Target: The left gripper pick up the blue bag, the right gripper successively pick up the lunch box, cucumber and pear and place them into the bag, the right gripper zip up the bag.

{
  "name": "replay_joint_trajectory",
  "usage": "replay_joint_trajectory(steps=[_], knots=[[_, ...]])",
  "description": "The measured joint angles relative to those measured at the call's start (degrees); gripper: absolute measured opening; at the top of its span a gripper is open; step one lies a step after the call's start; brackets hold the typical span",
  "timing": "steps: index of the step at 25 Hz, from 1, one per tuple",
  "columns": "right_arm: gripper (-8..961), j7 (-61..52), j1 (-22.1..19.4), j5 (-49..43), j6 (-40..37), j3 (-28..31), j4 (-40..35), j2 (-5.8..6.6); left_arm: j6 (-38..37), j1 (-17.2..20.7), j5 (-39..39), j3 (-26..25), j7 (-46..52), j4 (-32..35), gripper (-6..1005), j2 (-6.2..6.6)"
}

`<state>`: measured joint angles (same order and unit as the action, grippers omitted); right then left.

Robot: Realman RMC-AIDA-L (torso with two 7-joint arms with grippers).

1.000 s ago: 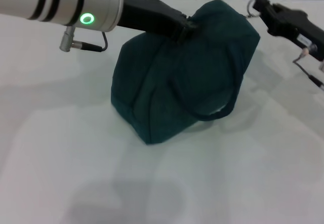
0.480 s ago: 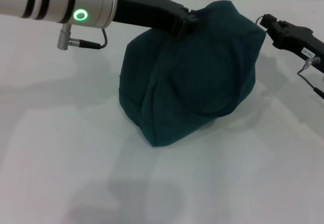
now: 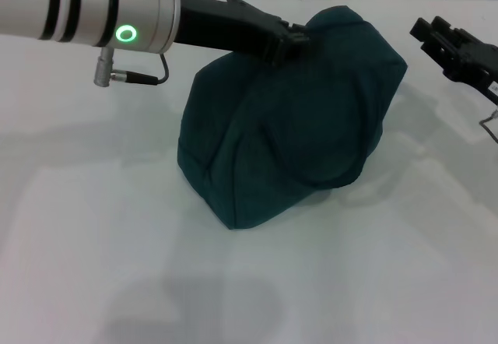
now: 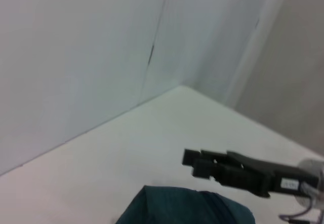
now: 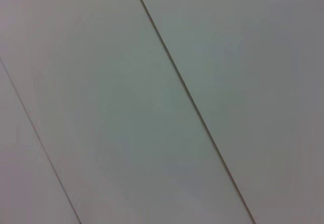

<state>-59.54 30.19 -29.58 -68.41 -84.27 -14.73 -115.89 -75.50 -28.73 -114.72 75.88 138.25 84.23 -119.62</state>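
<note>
The blue bag (image 3: 292,126) stands closed on the white table, bulging, in the middle of the head view. Its top edge also shows in the left wrist view (image 4: 182,209). My left gripper (image 3: 289,40) reaches in from the left and is shut on the bag's top. My right gripper (image 3: 426,28) hangs free to the right of the bag's top corner, apart from it, fingers slightly parted and empty. It also shows in the left wrist view (image 4: 192,162). The lunch box, cucumber and pear are out of view. The zipper pull is hidden.
The white table (image 3: 117,227) spreads around the bag. A pale panelled wall (image 4: 101,57) stands behind it. The right wrist view shows only wall panels (image 5: 152,107).
My right gripper let go of the zipper ring at the bag's top right corner and drew back to the right. The bag's front loop handle still shows. The left arm shifted slightly.
</note>
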Motion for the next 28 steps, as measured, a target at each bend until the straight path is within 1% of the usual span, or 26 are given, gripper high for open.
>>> replay_joint_trajectory(steps=[1, 5, 6, 9, 10, 11, 12, 14, 16, 18, 19, 20, 23, 25, 26, 28], knots=[[287, 0.06, -0.31, 0.00, -0.27, 0.00, -0.07, 0.04, 0.09, 0.11, 0.79, -0.48, -0.21, -0.48, 63, 0.02], [422, 0.50, -1.53, 0.00, -1.65, -0.01, -0.15, 0.17, -0.04, 1.54, 5.34, -2.42, -3.22, -0.99, 188, 0.09], [469, 0.88, -2.06, 0.00, -2.57, 0.06, -0.15, 0.23, -0.15, 2.01, 6.50, -2.85, -4.25, -1.00, 219, 0.14], [609, 2.97, -3.25, 0.00, -5.94, 0.85, -0.15, 0.33, -0.61, 4.63, 11.13, -4.86, -8.62, -0.86, 314, 0.13], [656, 3.97, -3.95, -0.02, -8.22, 1.19, -0.16, 0.39, -0.98, 6.11, 13.62, -5.69, -11.87, -0.90, 346, 0.09], [683, 4.58, -4.42, -0.08, -9.96, 1.35, -0.16, 0.47, -1.26, 7.34, 15.06, -6.36, -14.24, -1.04, 377, 0.09], [709, 5.35, -4.96, -0.31, -12.42, 1.38, -0.22, 0.75, -2.04, 9.51, 17.82, -6.99, -18.87, -1.37, 409, 0.09], [762, 7.12, -5.91, -1.79, -17.03, 1.13, -0.25, 1.59, -3.79, 12.86, 21.09, -7.99, -25.32, -2.31, 652, 0.12], [816, 9.82, -7.01, -5.92, -22.84, 0.94, -0.28, 2.93, -7.00, 16.10, 23.06, -9.90, -32.01, -4.42, 682, 0.13], [869, 12.10, -8.04, -9.87, -27.59, 0.94, -0.29, 3.79, -10.50, 18.70, 23.72, -12.38, -37.81, -7.92, 711, 0.14], [869, 13.47, -8.72, -12.35, -30.05, 0.97, -0.30, 4.16, -12.10, 19.63, 23.85, -13.66, -40.53, -9.80, 726, 0.15], [869, 14.25, -9.32, -14.52, -31.62, 1.01, -0.31, 4.27, -13.62, 20.37, 23.85, -14.86, -42.98, -12.03, 741, 0.15], [869, 15.73, -10.87, -19.66, -33.39, 1.06, -0.30, 4.31, -18.07, 22.11, 23.63, -18.15, -52.43, -20.79, 785, 0.24], [869, 17.07, -11.74, -22.65, -33.04, 1.05, 0.11, 3.87, -19.16, 22.99, 22.77, -19.13, -58.06, -26.00, 815, 0.29], [869, 17.46, -11.97, -23.34, -32.56, 1.08, 0.25, 3.67, -19.17, 23.22, 21.68, -19.61, -60.57, -28.58, 813, 0.31], [869, 18.35, -12.77, -25.60, -29.54, 1.02, 0.60, 2.71, -18.74, 23.22, 18.87, -20.99, -64.85, -33.45, 809, 0.26]])
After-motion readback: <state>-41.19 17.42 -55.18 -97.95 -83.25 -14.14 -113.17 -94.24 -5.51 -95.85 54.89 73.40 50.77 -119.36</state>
